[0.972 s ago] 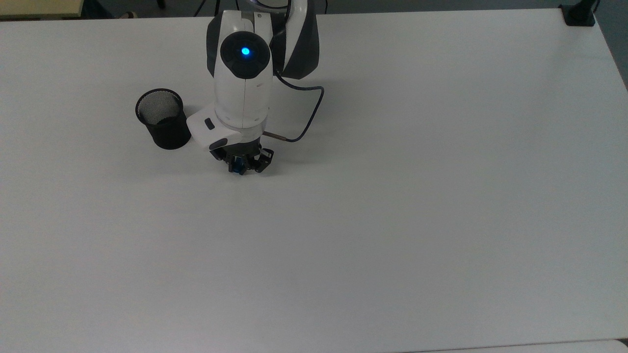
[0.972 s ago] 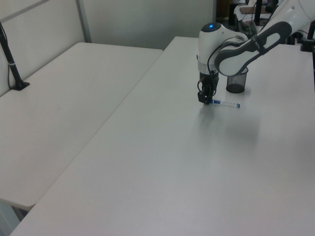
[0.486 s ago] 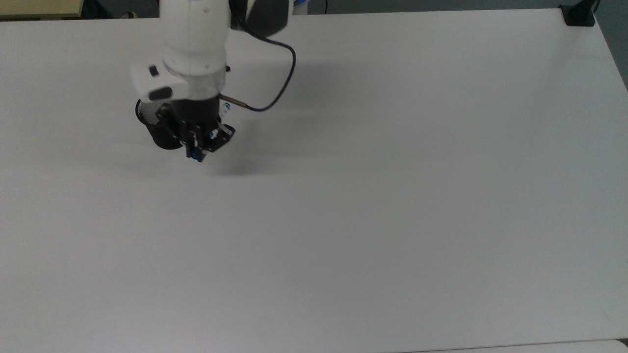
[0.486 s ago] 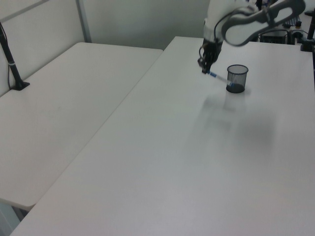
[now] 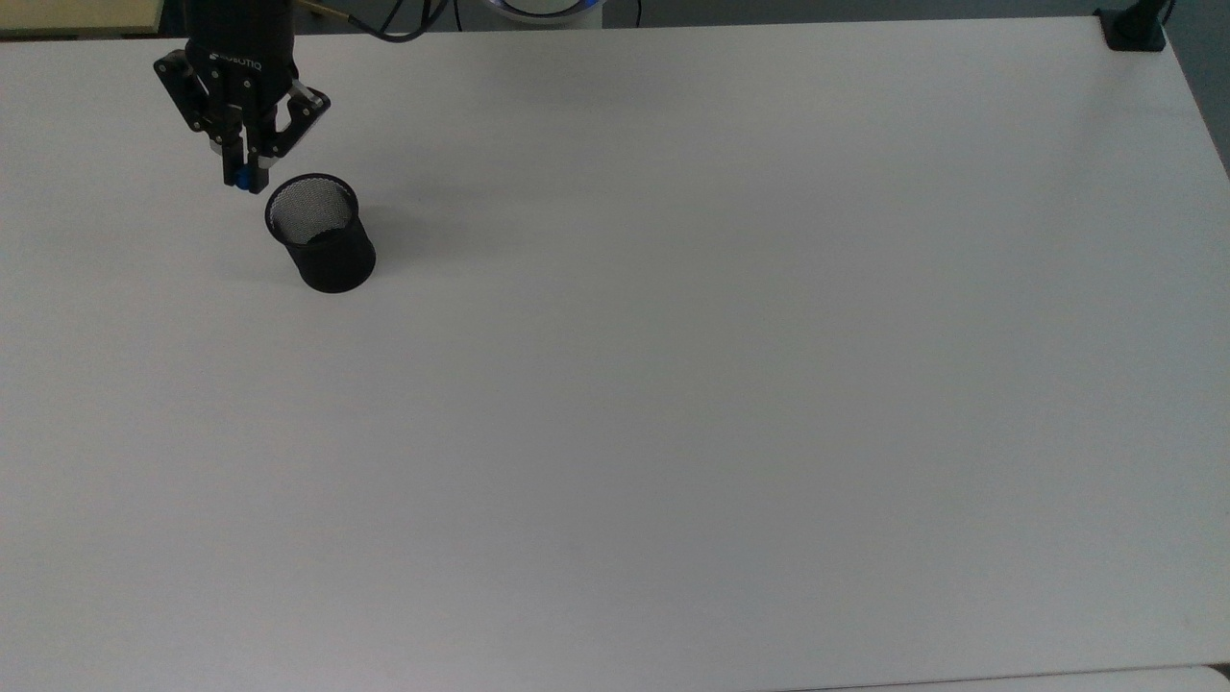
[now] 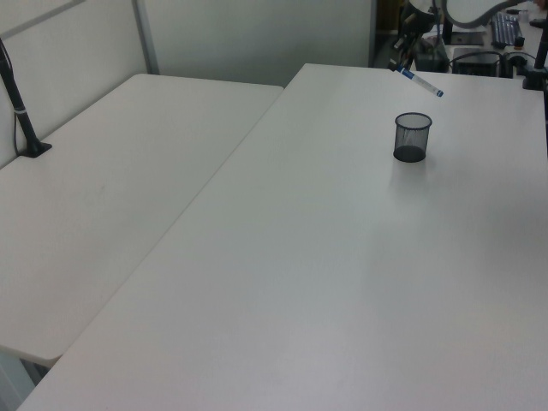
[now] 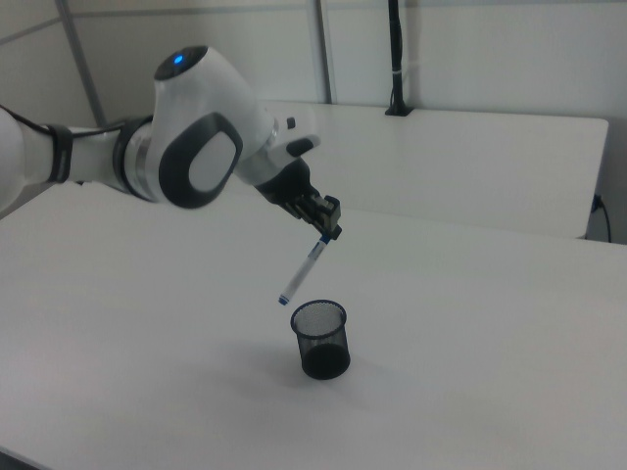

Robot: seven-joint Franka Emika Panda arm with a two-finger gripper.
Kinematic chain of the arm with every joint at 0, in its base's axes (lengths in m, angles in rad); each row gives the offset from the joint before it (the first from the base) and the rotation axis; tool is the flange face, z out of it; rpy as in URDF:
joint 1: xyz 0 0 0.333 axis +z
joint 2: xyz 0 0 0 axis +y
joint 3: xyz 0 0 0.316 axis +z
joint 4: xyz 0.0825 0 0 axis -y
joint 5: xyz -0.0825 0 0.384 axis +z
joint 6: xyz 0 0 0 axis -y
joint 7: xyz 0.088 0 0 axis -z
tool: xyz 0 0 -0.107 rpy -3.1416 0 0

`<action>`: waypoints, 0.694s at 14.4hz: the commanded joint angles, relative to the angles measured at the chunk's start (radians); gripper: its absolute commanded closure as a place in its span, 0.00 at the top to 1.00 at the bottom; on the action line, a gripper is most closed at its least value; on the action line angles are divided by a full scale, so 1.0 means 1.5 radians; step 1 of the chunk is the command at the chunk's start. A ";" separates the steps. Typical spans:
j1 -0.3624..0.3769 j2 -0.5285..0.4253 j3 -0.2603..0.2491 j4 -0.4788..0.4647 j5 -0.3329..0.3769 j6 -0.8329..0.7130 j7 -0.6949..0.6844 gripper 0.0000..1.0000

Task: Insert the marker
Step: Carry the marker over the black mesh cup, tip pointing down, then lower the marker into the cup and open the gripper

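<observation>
Since a second ago the gripper, clamped on the marker by its capped end, has lifted it off the table to hang tilted above the cup; lowering into the cup likely follows.

White, rounded arm with dark grey joint panels, blue light, black lettered claw.

One brand name, on the gripper body.
In the top view, white letters reading "ROBOTIQ" stand across the black housing of the gripper, above its fingers, at about ten o'clock from the black mesh cup. No other lettering can be read.
</observation>
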 commanded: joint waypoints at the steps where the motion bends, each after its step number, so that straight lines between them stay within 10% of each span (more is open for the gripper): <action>1: -0.031 -0.030 -0.005 -0.123 0.007 0.234 -0.027 0.00; 10: -0.042 0.035 -0.010 -0.258 0.006 0.609 -0.090 0.00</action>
